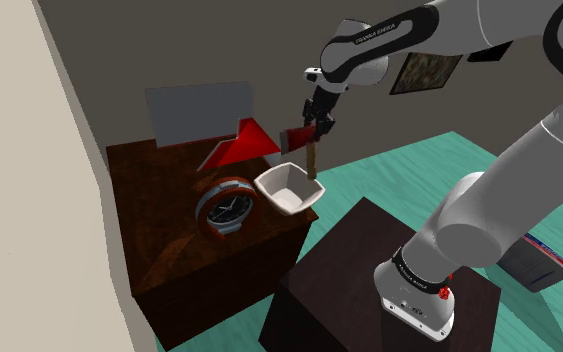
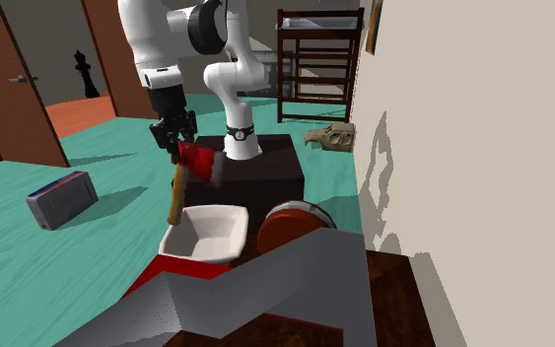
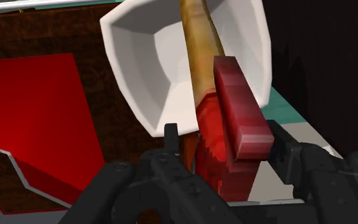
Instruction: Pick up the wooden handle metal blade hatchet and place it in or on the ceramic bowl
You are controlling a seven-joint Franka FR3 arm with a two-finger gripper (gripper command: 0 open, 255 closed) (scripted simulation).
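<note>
Hatchet [image 2: 197,160] clamped at red head by claw [image 2: 180,144], held aloft. Handle hung down, long axis near vertical, tip above white bowl [image 2: 206,235] on cabinet [image 1: 169,262].

Hatchet [image 1: 308,150] in gripper [image 1: 316,125] abv bowl [image 1: 289,190]; clock [image 1: 226,207] beside bowl, both on cabinet [image 1: 169,270].

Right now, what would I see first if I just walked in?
The black gripper holds a red-headed hatchet in the air, its handle pointing down at a white bowl. The bowl sits on a dark wooden cabinet, next to a round clock.
</note>
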